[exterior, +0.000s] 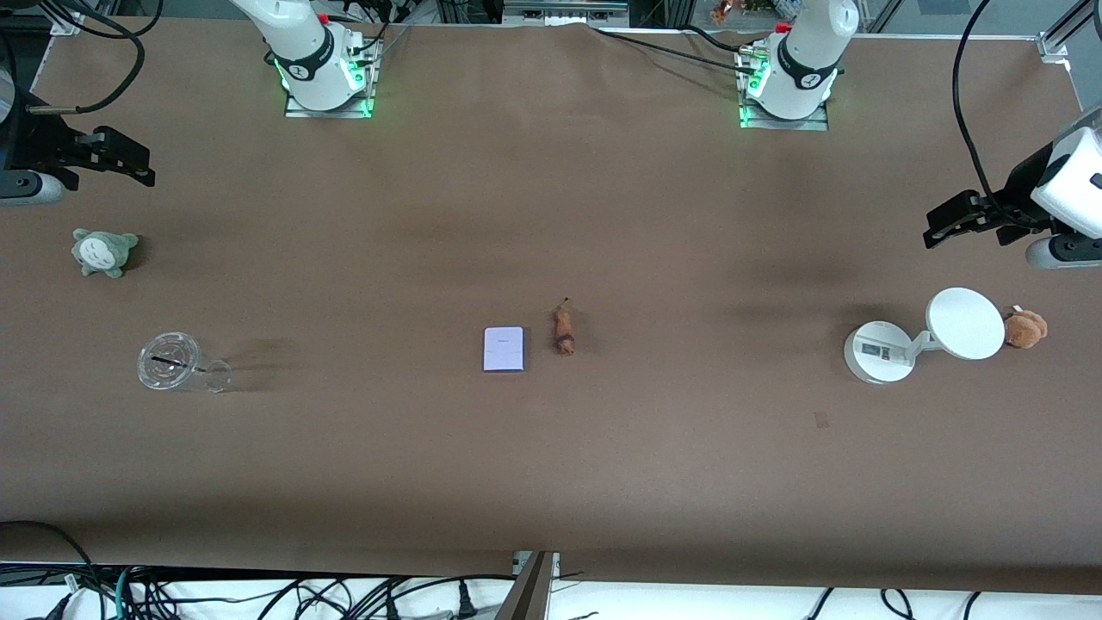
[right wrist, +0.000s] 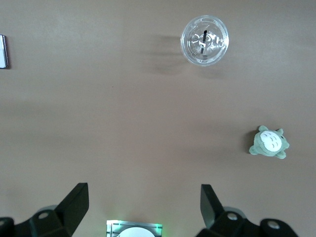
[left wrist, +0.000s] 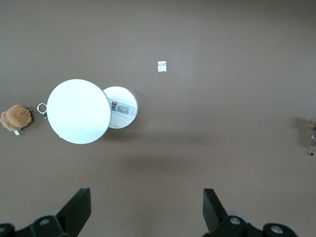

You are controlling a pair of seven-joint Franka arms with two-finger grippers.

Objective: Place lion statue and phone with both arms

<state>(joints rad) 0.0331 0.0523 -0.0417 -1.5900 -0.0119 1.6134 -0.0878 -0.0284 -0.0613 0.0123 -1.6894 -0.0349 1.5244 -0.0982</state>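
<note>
The phone (exterior: 504, 349), a flat pale lavender-white rectangle, lies in the middle of the table. Beside it, toward the left arm's end, lies the lion statue (exterior: 565, 331), small, reddish-brown, with a thin dark tail. My left gripper (exterior: 937, 226) hangs open and empty over bare tabletop at the left arm's end. In the left wrist view its own gripper (left wrist: 147, 200) stands wide apart, and the lion statue (left wrist: 311, 138) just shows at the frame's edge. My right gripper (exterior: 129, 159) hangs open and empty over the right arm's end. The right wrist view shows its gripper (right wrist: 144, 197) and a sliver of the phone (right wrist: 3, 51).
A white round-based stand with a disc (exterior: 964, 323) and a tan plush (exterior: 1026, 329) sit at the left arm's end. A grey-green plush (exterior: 103, 251) and a clear lidded cup (exterior: 169, 361) sit at the right arm's end. A small sticker (left wrist: 161, 66) lies on the tabletop.
</note>
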